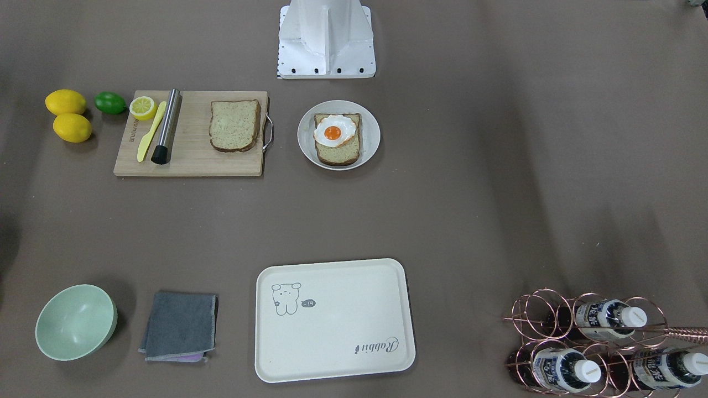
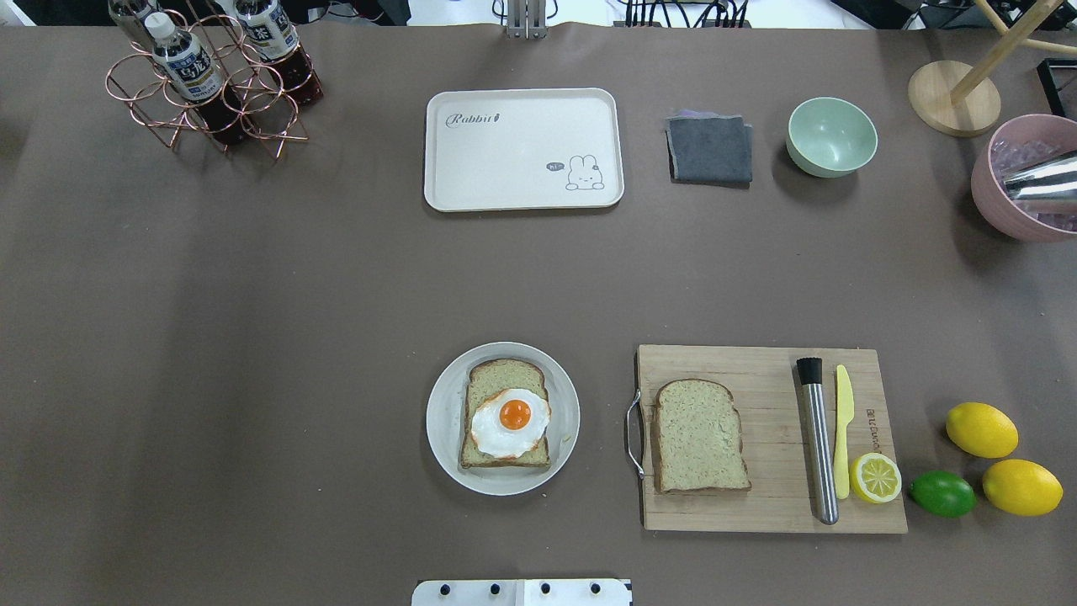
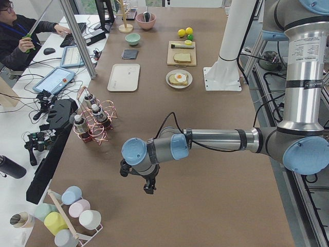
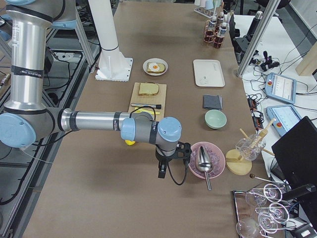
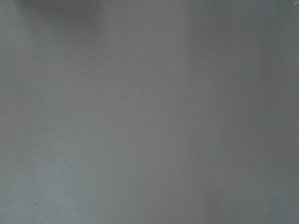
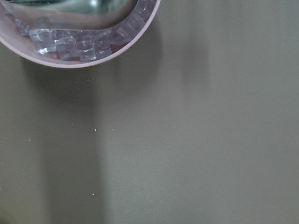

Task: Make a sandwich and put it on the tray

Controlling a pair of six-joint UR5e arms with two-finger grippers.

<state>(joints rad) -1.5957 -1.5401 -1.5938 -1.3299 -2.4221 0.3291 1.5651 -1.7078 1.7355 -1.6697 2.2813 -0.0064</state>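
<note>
One wholegrain bread slice (image 2: 486, 390) lies on a round white plate (image 2: 439, 421) with the fried egg (image 2: 511, 418) on top. The second slice (image 2: 700, 435) lies bare on the wooden cutting board (image 2: 757, 370). The cream tray (image 2: 522, 160) sits at the table's far side with nothing on it. My left gripper (image 3: 148, 184) hangs over bare table far to the left. My right gripper (image 4: 162, 170) hangs beside a pink ice bowl (image 4: 207, 158). Both show only in the side views, so I cannot tell whether they are open or shut.
On the board lie a steel muddler (image 2: 817, 438), a yellow knife (image 2: 842, 429) and a lemon half (image 2: 875, 477). Two lemons (image 2: 981, 429) and a lime (image 2: 942, 493) lie beside it. A grey cloth (image 2: 710, 149), a green bowl (image 2: 831, 136) and a bottle rack (image 2: 206, 80) stand at the far side.
</note>
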